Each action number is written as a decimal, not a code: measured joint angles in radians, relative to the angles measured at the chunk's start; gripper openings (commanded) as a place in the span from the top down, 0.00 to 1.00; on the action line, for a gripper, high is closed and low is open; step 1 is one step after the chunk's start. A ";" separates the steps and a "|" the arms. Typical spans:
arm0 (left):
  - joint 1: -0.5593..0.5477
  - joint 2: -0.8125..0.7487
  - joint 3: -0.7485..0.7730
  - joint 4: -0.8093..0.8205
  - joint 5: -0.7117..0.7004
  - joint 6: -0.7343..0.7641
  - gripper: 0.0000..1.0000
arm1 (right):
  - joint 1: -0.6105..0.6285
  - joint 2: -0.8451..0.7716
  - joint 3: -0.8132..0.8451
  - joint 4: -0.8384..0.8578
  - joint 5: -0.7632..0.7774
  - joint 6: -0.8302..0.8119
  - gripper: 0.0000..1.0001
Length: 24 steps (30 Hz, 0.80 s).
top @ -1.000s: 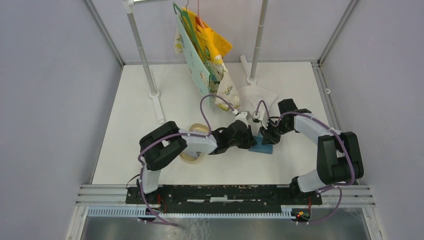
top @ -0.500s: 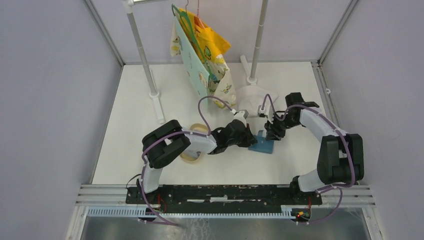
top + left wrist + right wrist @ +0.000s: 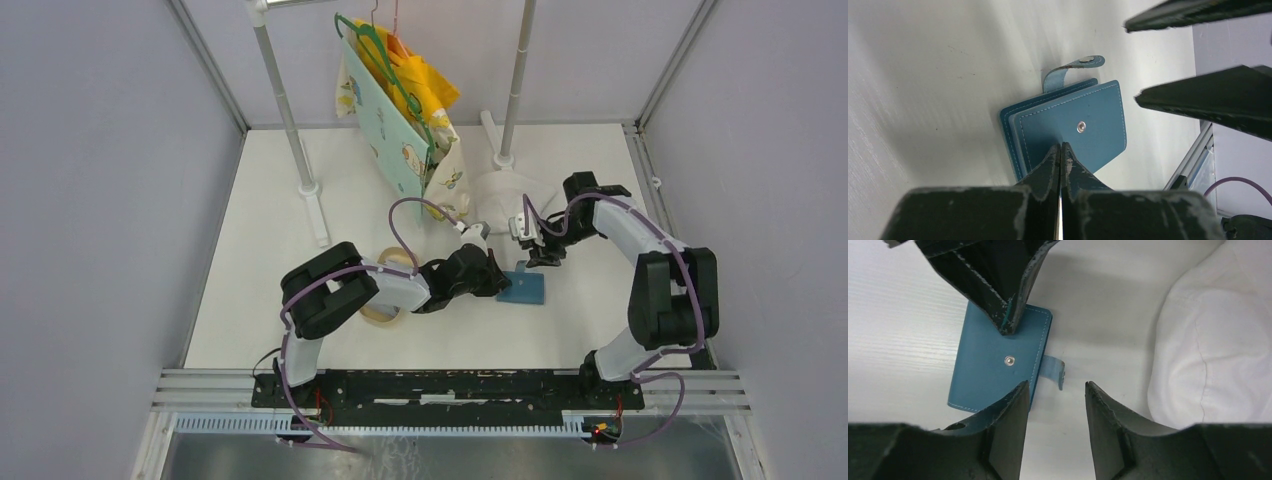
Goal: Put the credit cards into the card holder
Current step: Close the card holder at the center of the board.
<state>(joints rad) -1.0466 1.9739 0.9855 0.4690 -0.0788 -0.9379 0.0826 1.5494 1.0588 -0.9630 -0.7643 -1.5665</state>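
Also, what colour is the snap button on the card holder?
Silver; the snap button sits on the blue card holder, best seen in the left wrist view.

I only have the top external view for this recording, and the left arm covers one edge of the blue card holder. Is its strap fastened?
Observer: No. In the left wrist view the card holder has its strap unsnapped and curling upward, and the stud on its face is bare.
Reviewer: What is the left tool doing there?
Observer: The left tool is shut, with its tips pressed together over the holder's face near one edge.
Reviewer: And the right tool?
Observer: Its own wrist view shows the right tool open and empty, above the strap side of the holder.
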 measured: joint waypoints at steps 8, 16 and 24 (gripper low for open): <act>-0.004 0.000 0.000 -0.002 -0.010 -0.001 0.98 | 0.027 0.120 0.063 -0.006 0.026 -0.023 0.62; -0.005 -0.002 0.000 -0.003 -0.016 -0.001 0.98 | 0.034 0.145 0.074 -0.011 0.060 -0.001 0.68; -0.006 -0.002 0.000 -0.004 -0.017 -0.001 0.98 | 0.040 0.172 0.084 -0.011 0.073 0.019 0.79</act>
<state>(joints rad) -1.0523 1.9720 0.9855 0.4652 -0.0959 -0.9390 0.1226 1.7210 1.1427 -0.9737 -0.6914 -1.5475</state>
